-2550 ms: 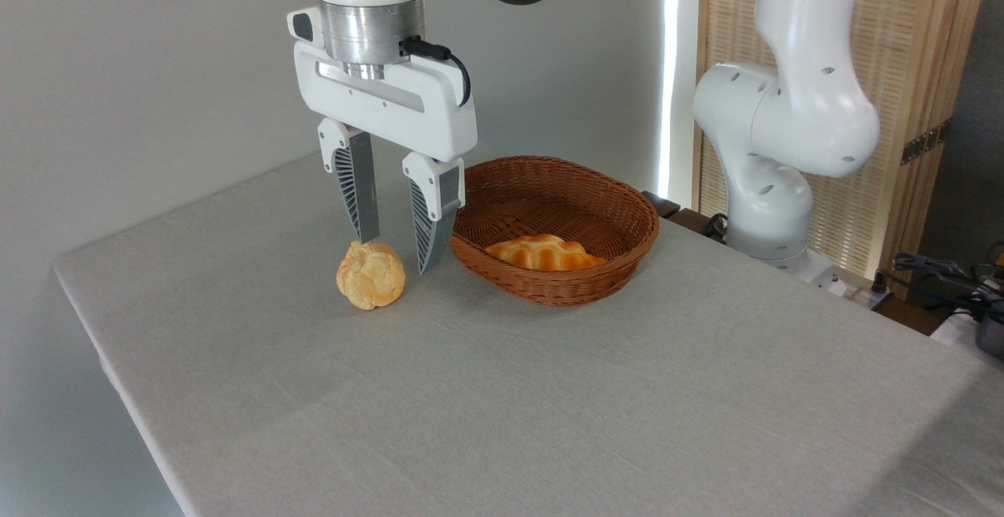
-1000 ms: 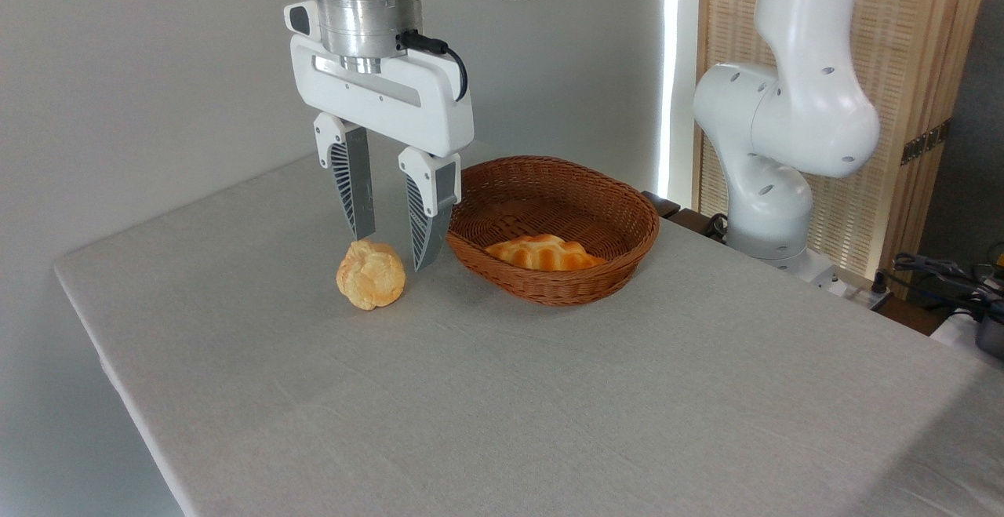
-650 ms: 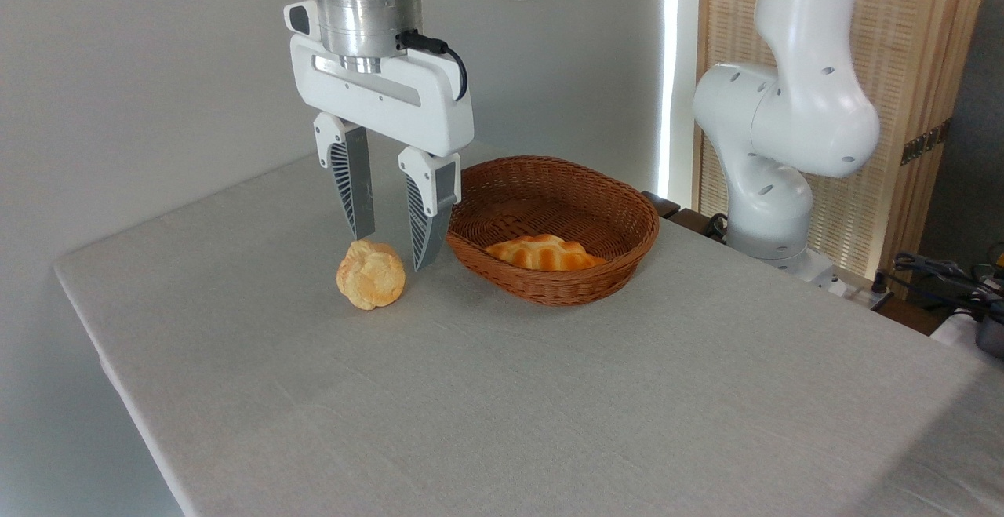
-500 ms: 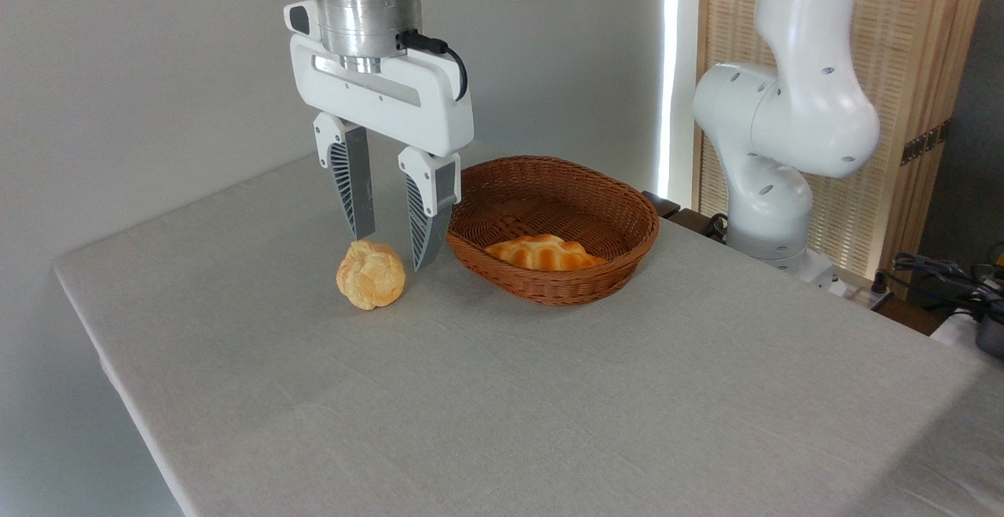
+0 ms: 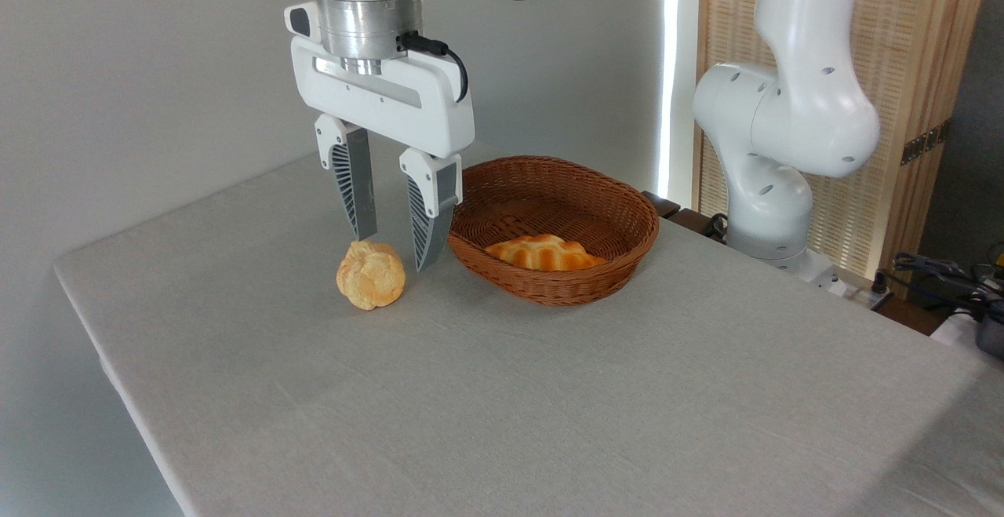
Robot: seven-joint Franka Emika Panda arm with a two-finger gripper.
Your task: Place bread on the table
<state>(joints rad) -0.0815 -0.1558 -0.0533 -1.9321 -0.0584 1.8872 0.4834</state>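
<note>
The worktop (image 5: 549,407) is covered by a plain light-grey cloth and fills most of the view. A brown wicker basket (image 5: 620,223) is positioned on it toward 12 o'clock from the centre of the worktop. The bread (image 5: 543,253), an elongated golden-orange ridged loaf, is located inside the basket, lying flat on the basket floor near the front wall. A round, pale-golden bun (image 5: 371,274) is placed directly on the cloth at 9 o'clock from the basket, near it but not touching. The gripper (image 5: 396,253) is suspended above the worktop with the wrist pointing straight down. The fingers (image 5: 355,195) are held apart and nothing is held between them. The tip of one finger is seen just above the top of the bun; the tip of the other is seen between the bun and the left rim of the basket. Contact between the fingers and the bun cannot be determined. At 3 o'clock from the basket, the white base and lower links of the arm (image 5: 784,125) are seen beyond the worktop edge, in front of a slatted wooden screen (image 5: 918,78).
</note>
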